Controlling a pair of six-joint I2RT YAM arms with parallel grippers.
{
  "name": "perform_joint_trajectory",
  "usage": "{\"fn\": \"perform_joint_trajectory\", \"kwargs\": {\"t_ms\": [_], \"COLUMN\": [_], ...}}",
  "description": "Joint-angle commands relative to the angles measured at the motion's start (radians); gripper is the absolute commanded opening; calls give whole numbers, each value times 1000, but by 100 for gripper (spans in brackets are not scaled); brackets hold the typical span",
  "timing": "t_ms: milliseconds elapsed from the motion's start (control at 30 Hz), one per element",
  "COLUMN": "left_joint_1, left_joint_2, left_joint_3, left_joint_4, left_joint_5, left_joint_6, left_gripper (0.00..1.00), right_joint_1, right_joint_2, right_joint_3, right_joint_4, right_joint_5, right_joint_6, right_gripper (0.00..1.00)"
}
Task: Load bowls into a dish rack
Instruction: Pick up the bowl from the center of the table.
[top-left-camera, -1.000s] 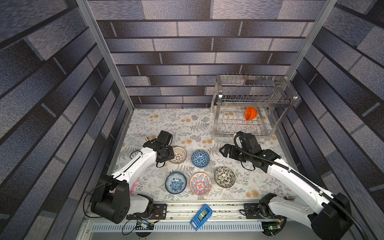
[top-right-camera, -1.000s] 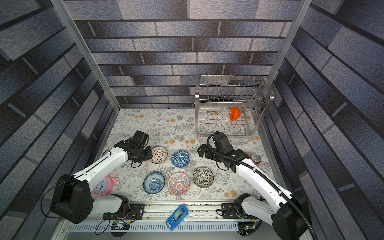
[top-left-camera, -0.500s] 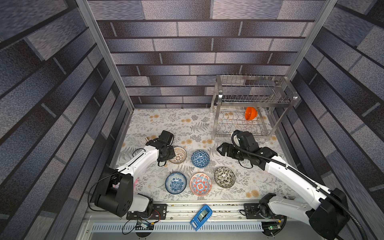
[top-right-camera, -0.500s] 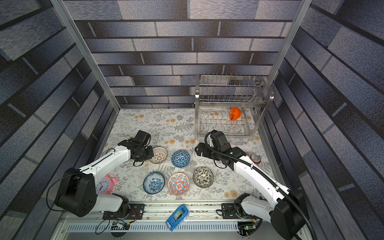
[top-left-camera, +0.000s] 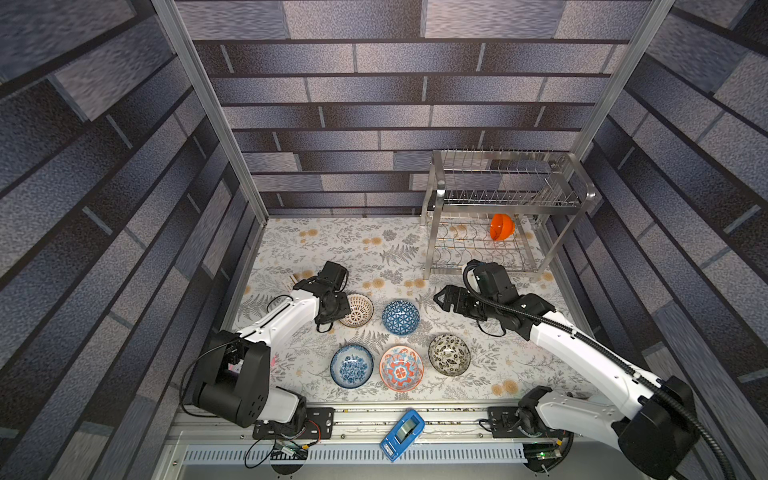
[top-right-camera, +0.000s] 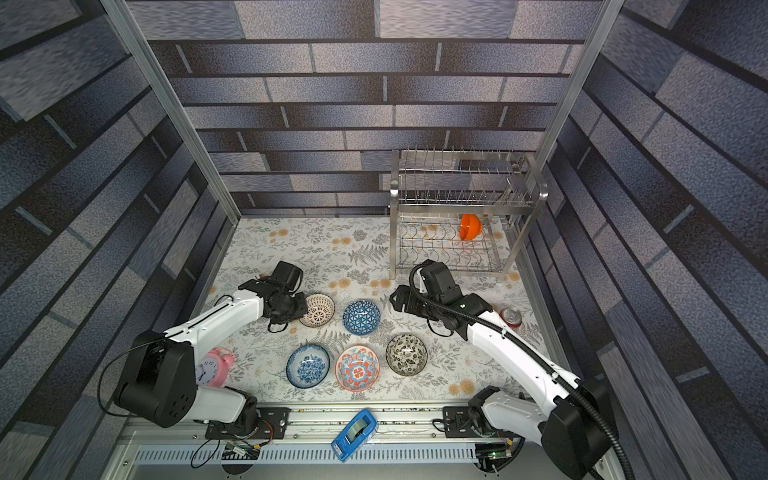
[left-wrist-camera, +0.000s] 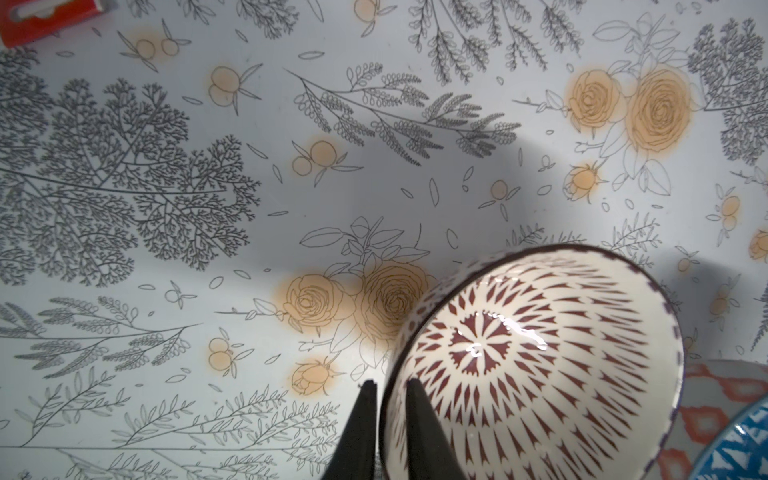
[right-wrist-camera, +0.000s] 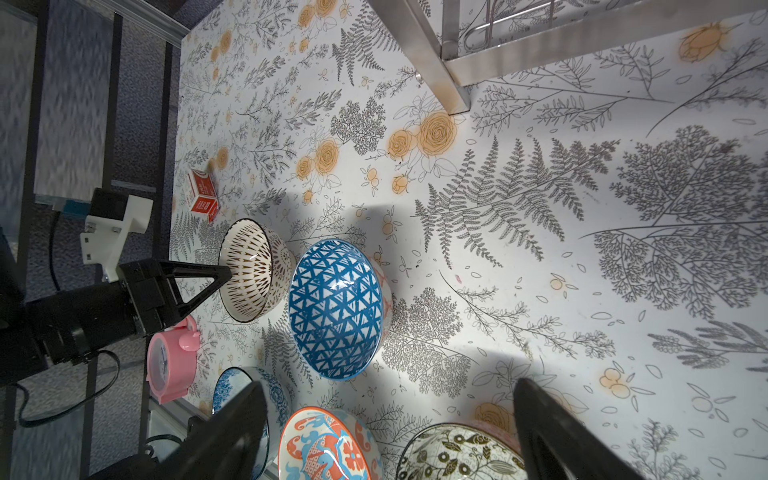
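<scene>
We count six bowls (top-left-camera: 401, 318), one dish rack (top-left-camera: 509, 203), one pink clock (top-right-camera: 216, 365), one can (top-right-camera: 511, 318), one red box (right-wrist-camera: 202, 195), one blue dispenser (top-left-camera: 402, 432)

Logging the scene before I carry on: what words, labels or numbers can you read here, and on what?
No text can be read.
Red box: white print, too blurred to read.
Pink alarm clock: dial numerals, too small.
Red can: label not legible.

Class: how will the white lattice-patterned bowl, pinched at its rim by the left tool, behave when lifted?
Likely rigid and breakable: the white lattice-patterned bowl looks glazed. Its glossy rim may slip in the left tool. Held at one edge, it probably tips.
</scene>
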Motion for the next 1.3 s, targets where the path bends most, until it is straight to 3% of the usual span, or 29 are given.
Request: {"fn": "perform_joint_trajectory", "kwargs": {"t_ms": [0,400,667,1267], "left_joint_1": [4,4,2,-13], "left_joint_2": [15,21,23,-84], "left_joint_3": [-4,-5,-1,47], "left_joint_4": [3,8,-2,-77], "left_joint_5": [-20,-16,-11,-13], "left_joint_6": [16,13,10,37], "left_gripper": [17,12,0,0], "right_joint_1": [10,16,16,27], "right_joint_2": [-17,-21,-11,10], "right_joint_3": [31,24,30,37], "right_joint_4": [-21,-22,-22,-9], "right_joint_5": [-2,3,1,-5], "right_joint_6": [8,15,15,20], "right_gripper": [94,92,92,90]}}
